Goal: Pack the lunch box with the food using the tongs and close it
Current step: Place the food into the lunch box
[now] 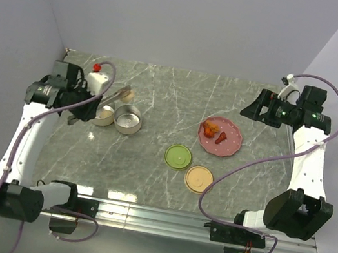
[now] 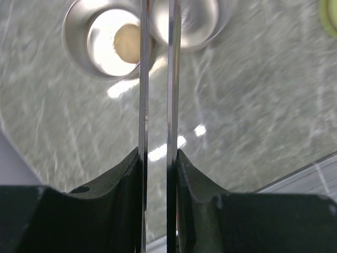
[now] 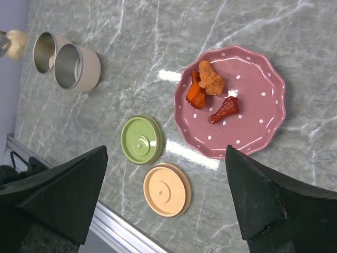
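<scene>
Packing stands partway: one ball (image 2: 128, 43) lies in the lunch box (image 2: 71, 39) left of the plate (image 3: 258, 105), three chunks (image 3: 210, 78) on it, lids (image 3: 141, 139) off. Left tool (image 2: 157, 155) clamps the tongs (image 2: 143, 95); right tool (image 3: 166, 153) gapes empty.

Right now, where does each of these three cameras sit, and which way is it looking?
Top external: fixed high behind the robot, looking down on the table; left arm and right arm show, bases nearest.
Left wrist: on the left gripper, looking along the tongs it clamps toward two steel cups; its fingers show.
Right wrist: on the open right gripper, looking down at the pink plate, green lid and peach lid; its fingers show.
Shared: both wrist views catch the steel cups and the green lid.
</scene>
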`<action>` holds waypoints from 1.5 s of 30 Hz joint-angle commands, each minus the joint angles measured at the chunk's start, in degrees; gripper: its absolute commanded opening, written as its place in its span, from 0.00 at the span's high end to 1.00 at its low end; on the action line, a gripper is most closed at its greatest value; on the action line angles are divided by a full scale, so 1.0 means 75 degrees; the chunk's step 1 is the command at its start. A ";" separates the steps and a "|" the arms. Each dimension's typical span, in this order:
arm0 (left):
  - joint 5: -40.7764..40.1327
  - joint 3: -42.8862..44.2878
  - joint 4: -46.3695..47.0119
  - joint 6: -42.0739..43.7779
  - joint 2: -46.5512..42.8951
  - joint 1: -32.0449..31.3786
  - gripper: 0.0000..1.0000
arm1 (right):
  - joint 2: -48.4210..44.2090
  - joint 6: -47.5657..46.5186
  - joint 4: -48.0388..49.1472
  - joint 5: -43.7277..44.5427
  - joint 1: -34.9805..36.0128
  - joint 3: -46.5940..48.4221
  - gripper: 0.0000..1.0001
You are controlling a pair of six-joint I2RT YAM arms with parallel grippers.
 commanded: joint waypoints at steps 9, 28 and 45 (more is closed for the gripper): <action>-0.0142 -0.0884 -0.0406 0.1339 -0.0552 0.2693 0.83 | 0.0205 -0.0246 -0.0053 0.0328 0.0346 0.0385 0.00; -0.0283 -0.0757 0.0368 0.1210 0.0795 0.2788 0.72 | 0.0263 -0.0246 -0.0077 0.0364 0.0370 0.0420 0.00; -0.0283 -0.0488 0.0357 0.1210 0.0937 0.2566 0.48 | 0.0298 -0.0246 -0.0088 0.0352 0.0370 0.0455 0.00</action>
